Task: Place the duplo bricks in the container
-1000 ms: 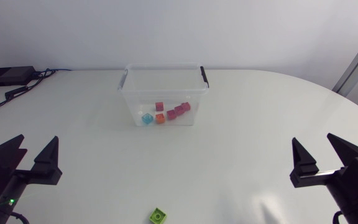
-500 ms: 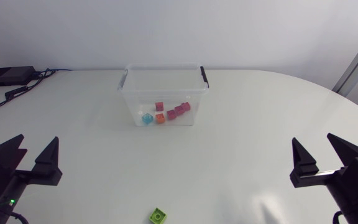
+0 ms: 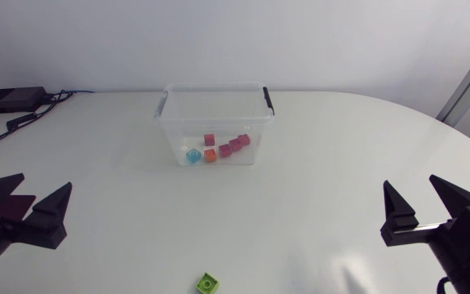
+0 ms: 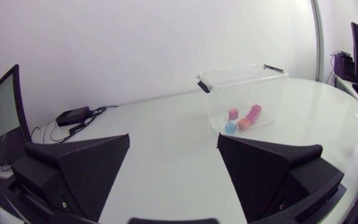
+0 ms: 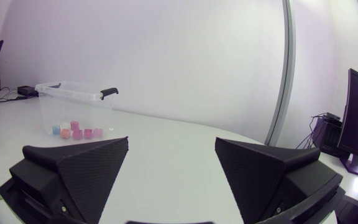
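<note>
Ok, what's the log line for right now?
left gripper: open, empty | right gripper: open, empty | green brick: on table | container: several bricks inside

White table (image 3: 317, 188); black box (image 3: 11, 100) at far left edge, cables (image 3: 59, 95) trailing beside it.

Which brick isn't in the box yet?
The green brick. It lies alone on the table, outside the container; the pink bricks, blue brick and orange brick are all inside.

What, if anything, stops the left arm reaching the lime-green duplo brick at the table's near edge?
Likely nothing, so probably yes: bare white table lies between the left gripper and the lime-green duplo brick, and its jaws stand open.
</note>
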You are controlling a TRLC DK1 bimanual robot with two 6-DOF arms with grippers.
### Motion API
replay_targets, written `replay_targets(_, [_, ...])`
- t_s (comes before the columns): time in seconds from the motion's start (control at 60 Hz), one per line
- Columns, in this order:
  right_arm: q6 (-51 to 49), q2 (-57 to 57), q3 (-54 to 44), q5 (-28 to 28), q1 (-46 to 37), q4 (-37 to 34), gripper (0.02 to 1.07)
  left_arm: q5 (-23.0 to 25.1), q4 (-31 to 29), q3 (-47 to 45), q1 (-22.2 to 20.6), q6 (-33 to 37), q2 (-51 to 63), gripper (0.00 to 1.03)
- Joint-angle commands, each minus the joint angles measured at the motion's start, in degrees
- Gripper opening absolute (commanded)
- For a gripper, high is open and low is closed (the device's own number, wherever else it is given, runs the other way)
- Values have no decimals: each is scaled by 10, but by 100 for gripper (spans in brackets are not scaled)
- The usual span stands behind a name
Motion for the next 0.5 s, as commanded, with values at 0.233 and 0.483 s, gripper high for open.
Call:
replay_targets(0.233, [-7,-3,-10,-3,-5,-1,103,-12,-156,176,-24,89,179,99])
replay_targets(0.483, [-8,-4,-10,-3,-5,-1,103,-18,-210,215,-116,79,314,99])
